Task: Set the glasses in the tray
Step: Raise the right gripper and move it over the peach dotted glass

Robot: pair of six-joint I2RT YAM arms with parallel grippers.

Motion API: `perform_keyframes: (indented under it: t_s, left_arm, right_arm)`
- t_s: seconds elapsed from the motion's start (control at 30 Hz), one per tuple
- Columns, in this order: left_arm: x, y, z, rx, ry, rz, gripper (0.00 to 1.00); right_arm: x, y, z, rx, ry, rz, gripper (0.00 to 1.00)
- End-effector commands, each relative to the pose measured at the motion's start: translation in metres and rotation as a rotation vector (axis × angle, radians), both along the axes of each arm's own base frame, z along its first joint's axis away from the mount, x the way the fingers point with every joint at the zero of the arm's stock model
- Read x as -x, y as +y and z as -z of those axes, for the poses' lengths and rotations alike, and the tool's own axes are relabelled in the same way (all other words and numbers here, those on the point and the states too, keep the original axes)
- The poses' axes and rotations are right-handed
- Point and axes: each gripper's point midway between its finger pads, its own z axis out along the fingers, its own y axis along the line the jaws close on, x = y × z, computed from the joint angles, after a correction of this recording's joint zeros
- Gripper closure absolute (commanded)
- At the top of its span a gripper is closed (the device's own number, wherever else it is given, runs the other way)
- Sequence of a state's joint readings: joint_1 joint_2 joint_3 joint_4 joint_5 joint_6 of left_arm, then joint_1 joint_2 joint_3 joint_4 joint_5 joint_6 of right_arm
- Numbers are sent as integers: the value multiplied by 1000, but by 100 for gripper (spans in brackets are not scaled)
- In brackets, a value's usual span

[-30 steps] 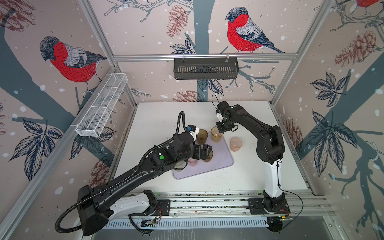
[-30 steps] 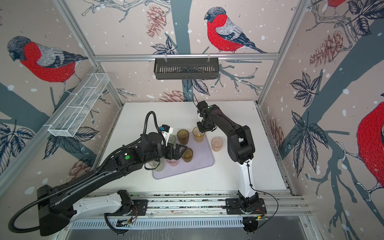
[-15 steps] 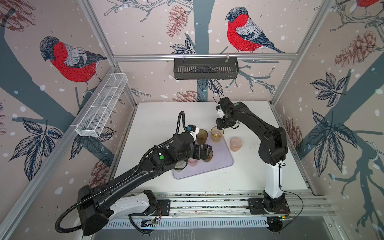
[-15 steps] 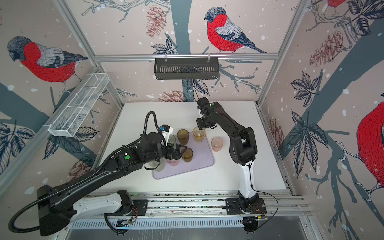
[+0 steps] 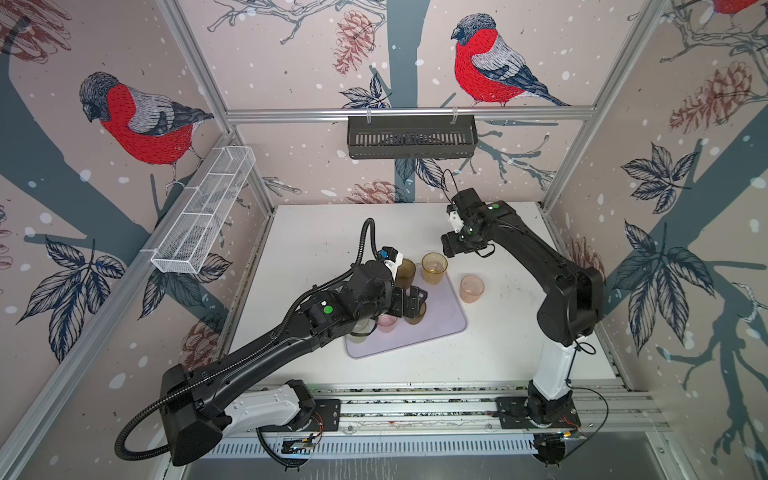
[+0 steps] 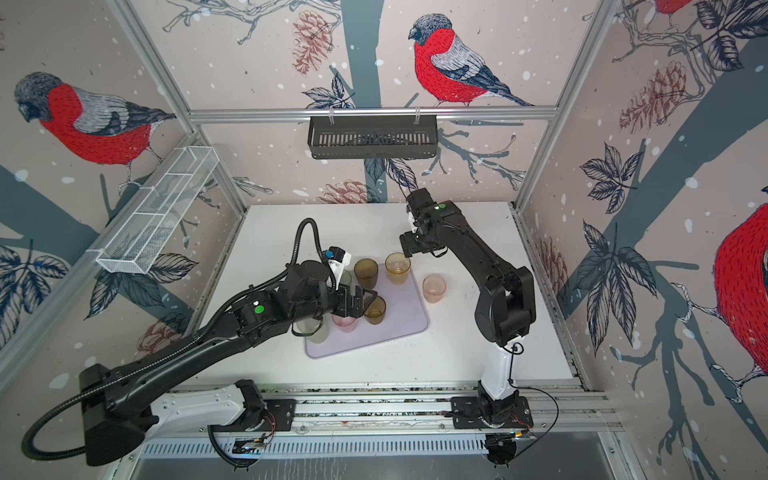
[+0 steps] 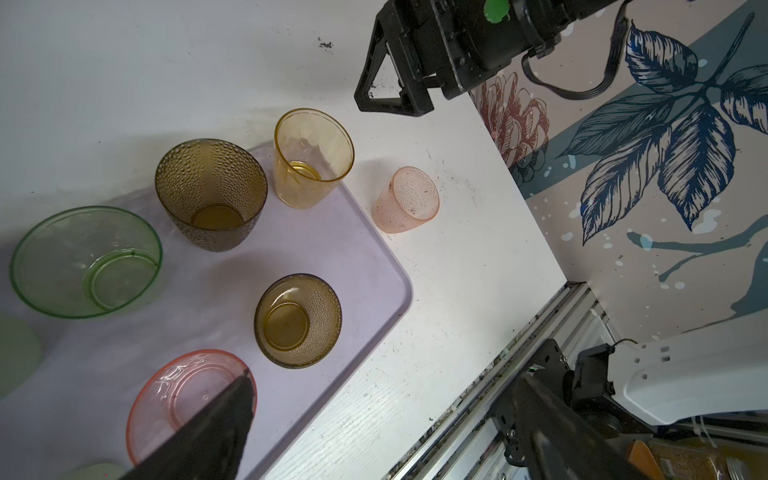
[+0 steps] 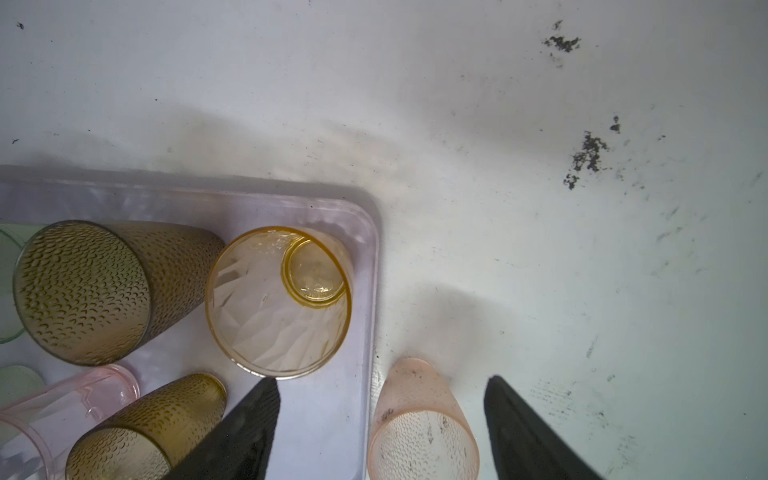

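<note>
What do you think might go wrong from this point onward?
1. The peach glass stands on the table close beside the tray rim; a right jaw squeezing between them may tip it.
2. The open left jaws hang well above the small brown glass and pink glass; coming down might knock them.

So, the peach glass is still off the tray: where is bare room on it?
Bare tray floor lies between the amber glass, the small brown glass and the rim nearest the peach glass. Crowded beyond: tall brown glass, green glass, pink glass.
</note>
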State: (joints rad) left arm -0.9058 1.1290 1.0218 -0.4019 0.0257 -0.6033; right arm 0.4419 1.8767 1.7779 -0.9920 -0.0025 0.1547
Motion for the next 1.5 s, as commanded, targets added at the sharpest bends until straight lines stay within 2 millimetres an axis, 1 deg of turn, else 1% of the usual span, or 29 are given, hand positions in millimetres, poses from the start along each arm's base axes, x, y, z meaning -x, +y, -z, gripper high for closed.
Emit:
perform_keyframes:
  t_s: [0.0, 0.2, 0.4, 0.57, 0.9, 1.17, 1.3, 1.47]
  left_arm:
    - [-2, -5, -7, 21, -21, 13, 3]
    - [-1, -8, -10, 30, -26, 25, 3]
    - [0, -10, -7, 37, -19, 35, 3]
    - [1, -15, -5, 36, -15, 50, 3]
    - [3, -25, -3, 47, -13, 77, 3]
    - [4, -25, -2, 46, -12, 77, 3]
    - [5, -25, -1, 43, -10, 83, 3]
    - [6, -27, -1, 46, -11, 91, 3]
  right_arm:
    - [11, -15, -8, 2, -3, 39, 19]
    - [30, -43, -9, -26, 5, 87, 17]
    - [47, -68, -1, -54, 38, 130, 17]
    - [58, -80, 9, -64, 65, 162, 17]
    - [71, -88, 33, -107, 114, 204, 21]
    - [71, -87, 53, -112, 144, 204, 27]
    - [70, -87, 61, -107, 156, 201, 29]
    - [69, -86, 67, -102, 165, 198, 32]
